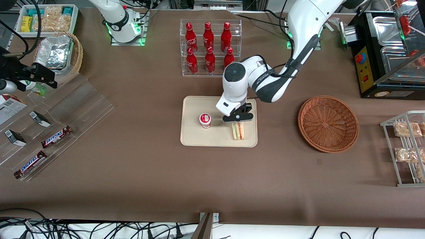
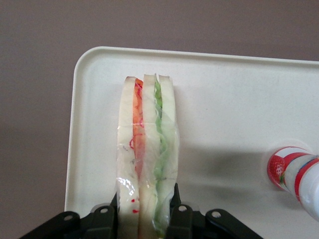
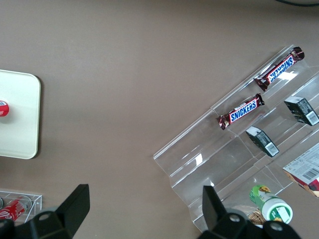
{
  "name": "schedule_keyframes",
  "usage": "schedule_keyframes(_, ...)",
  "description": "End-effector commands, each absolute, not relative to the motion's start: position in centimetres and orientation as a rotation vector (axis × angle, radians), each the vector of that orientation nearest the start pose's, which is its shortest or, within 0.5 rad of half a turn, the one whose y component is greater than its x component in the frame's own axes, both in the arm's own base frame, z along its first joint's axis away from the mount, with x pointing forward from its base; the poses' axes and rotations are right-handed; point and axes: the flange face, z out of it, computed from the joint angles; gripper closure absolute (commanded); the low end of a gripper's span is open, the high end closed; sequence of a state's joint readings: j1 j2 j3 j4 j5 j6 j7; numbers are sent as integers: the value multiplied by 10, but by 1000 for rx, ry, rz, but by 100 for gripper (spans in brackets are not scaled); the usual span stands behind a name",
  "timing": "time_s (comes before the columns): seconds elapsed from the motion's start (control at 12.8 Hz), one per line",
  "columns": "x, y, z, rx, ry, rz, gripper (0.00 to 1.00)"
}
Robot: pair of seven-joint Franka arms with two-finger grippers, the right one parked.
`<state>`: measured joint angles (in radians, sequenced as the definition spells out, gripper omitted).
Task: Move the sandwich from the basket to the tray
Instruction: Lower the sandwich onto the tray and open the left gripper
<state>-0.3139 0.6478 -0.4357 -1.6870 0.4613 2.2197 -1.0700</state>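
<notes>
The triangular wedge sandwich in clear wrap [image 1: 237, 131], pale bread with red and green filling layers on its edge, stands on edge on the flat cream-beige rectangular tray [image 1: 196, 139], near the tray's end toward the working arm. The left arm's black pincer [image 1: 237, 122] sits directly over it, partly open and not gripping the sandwich: in the wrist view one black finger [image 2: 105, 219] shows on each side of the sandwich [image 2: 147, 164]. On the same tray [image 2: 224, 99], beside the sandwich toward the parked arm's end, stands a small white cup with a red-and-white lid [image 1: 205, 120]; strawberry print shows on its side, text not legible. The round reddish-brown woven wicker basket [image 1: 328, 123] lies on the brown worktop [image 1: 212, 179] toward the working arm's end, well apart from the tray, with nothing in it. A clear acrylic rack [image 1: 210, 47], farther from the front camera than the tray, holds six red bottles with white script logos. Toward the parked arm's end, a clear stepped display [image 1: 49, 132] carries two brown bars reading "SNICKERS" [image 1: 56, 136] and small dark boxes. A lighter tan wicker basket [image 1: 77, 56] holds foil containers.
</notes>
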Motion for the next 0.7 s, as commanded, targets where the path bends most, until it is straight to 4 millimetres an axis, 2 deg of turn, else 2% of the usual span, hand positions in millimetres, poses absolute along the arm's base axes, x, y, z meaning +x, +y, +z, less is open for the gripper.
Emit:
schedule_keyframes(0.0,519,-422,241,-3022,-127,-104,64)
schedule_keyframes(0.55,513,-423,237,-3014,-118,-85,63)
schedule_keyframes(0.62,512,-424,237,-3013,-115,-84,60)
